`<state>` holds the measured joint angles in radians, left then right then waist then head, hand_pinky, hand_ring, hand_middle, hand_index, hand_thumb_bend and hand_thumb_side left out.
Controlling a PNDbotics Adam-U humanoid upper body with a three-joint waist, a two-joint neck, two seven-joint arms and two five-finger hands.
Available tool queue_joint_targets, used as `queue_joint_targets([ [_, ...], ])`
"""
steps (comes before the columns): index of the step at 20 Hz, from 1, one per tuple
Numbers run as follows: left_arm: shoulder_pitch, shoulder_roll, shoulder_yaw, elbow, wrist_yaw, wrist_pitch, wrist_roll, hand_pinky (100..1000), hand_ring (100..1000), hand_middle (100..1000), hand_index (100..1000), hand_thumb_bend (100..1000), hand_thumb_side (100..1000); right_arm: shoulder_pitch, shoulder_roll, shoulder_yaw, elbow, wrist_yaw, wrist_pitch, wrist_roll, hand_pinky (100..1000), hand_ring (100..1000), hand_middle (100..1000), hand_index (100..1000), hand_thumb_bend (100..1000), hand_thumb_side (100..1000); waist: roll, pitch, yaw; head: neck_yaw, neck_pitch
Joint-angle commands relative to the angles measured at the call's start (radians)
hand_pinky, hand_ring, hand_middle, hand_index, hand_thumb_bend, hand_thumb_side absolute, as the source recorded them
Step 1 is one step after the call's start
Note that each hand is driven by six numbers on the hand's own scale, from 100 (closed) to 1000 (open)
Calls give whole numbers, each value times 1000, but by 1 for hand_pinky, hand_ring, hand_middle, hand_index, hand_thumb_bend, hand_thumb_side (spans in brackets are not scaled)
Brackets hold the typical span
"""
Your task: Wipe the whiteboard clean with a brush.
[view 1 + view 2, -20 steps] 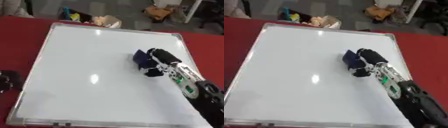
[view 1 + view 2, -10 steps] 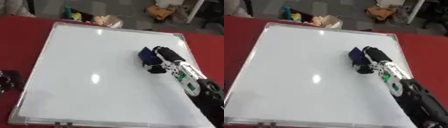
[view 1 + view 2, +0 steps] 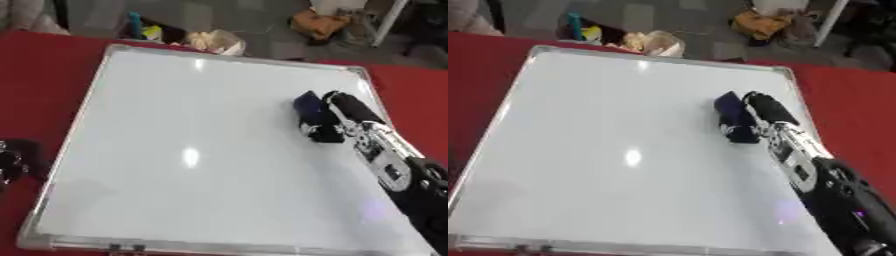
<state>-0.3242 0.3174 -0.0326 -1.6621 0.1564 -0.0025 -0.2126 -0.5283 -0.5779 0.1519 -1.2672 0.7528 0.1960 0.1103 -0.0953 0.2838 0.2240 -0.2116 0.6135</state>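
While the idle left hand (image 3: 10, 162) sits by the near-left edge of the white metal-framed whiteboard (image 3: 188, 145), fingers unreadable, the right hand (image 3: 348, 119) clasps the dark blue brush (image 3: 313, 114) on its right-centre; tilt it and it skips, missing marks.

Grey floor (image 3: 262, 20) beyond the red table (image 3: 52, 65) (perhaps carpeted).

Right hand (image 3: 346, 112): black fingers, joined to a silver-white wrist section carrying small dark markings. Right forearm (image 3: 846, 202): bulky black casing with rounded joints. Left hand (image 3: 13, 160): dark, with silver parts, at the left edge.
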Motion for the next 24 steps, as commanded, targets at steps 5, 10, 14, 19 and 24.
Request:
queue_joint_targets([
  [5,-5,22,4,-20,-6,0,-2,479,544,556,652,722,915,62,-22,-25,84,-60,35,-28,654,609,566,432,100,493,9,-8,-13,10,-6],
  [10,-4,22,4,-20,-6,0,-2,480,545,557,652,722,915,80,-23,-38,104,-95,47,-57,651,605,563,432,100,502,11,-7,-17,13,-4],
  [14,-3,21,4,-20,-7,0,-3,480,545,558,652,721,915,89,-23,-41,110,-110,51,-70,650,605,562,432,100,505,12,-5,-21,16,-2],
  [19,-3,21,3,-20,-7,0,-5,481,545,558,653,720,915,91,-22,-37,110,-115,48,-72,650,604,561,433,100,506,14,-6,-21,17,-1],
  [24,-4,21,2,-20,-6,0,-6,481,545,559,653,721,915,85,-19,-27,107,-108,41,-64,651,605,563,434,100,506,14,-7,-18,17,0],
])
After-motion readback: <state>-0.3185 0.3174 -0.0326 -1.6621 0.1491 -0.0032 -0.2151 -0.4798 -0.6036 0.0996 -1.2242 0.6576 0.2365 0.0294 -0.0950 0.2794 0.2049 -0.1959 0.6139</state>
